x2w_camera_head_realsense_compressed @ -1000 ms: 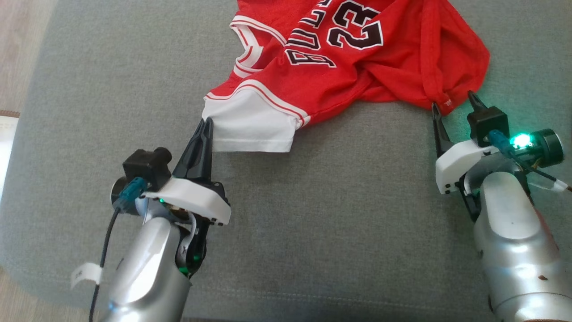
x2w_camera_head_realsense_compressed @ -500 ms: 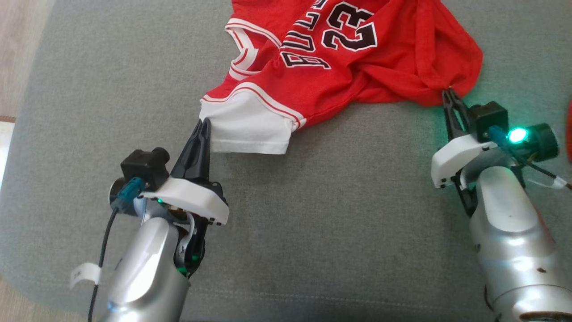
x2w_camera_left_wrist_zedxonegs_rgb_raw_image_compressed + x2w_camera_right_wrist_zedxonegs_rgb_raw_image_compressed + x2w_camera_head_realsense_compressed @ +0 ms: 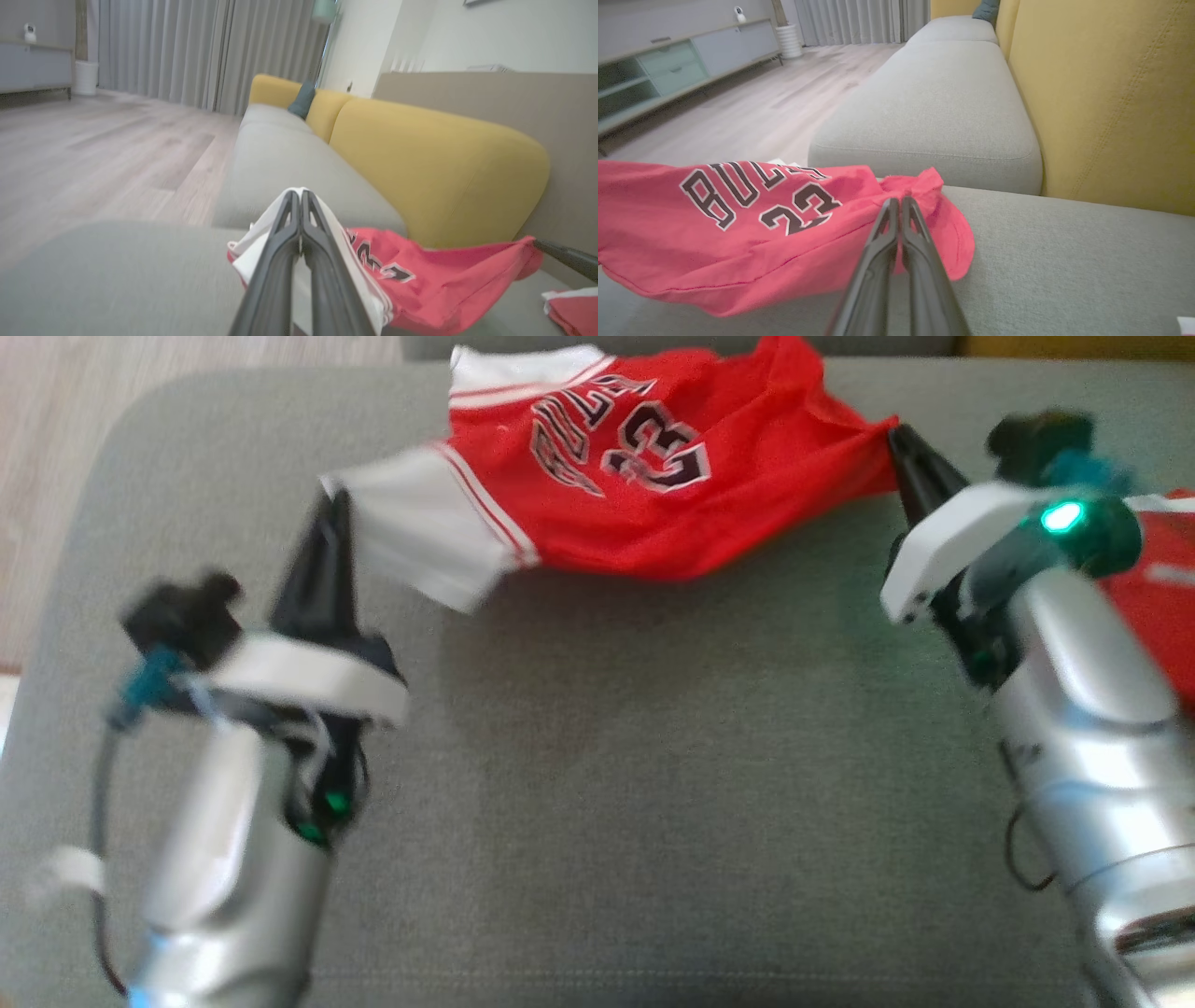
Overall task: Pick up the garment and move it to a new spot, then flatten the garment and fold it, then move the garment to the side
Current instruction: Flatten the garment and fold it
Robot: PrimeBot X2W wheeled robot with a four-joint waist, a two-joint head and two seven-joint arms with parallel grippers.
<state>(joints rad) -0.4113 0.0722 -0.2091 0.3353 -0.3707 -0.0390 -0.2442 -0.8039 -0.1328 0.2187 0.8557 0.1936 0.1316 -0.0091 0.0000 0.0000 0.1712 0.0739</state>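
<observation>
I'm in the pick-and-move step: left end effector (image 3: 334,509) pinches the jersey (image 3: 644,495) by its white corner, right end effector (image 3: 901,443) by a red one, near the far edge of the cushion (image 3: 597,803). Next I'd carry it taut.

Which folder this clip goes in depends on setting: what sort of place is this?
Probably a home living room: a grey fabric sofa with a yellow padded backrest, long grey curtains, and a low grey drawer cabinet.

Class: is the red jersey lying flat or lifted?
Lifted: the jersey sags between the left end effector and right end effector, both shut on it, above the cushion.
</observation>
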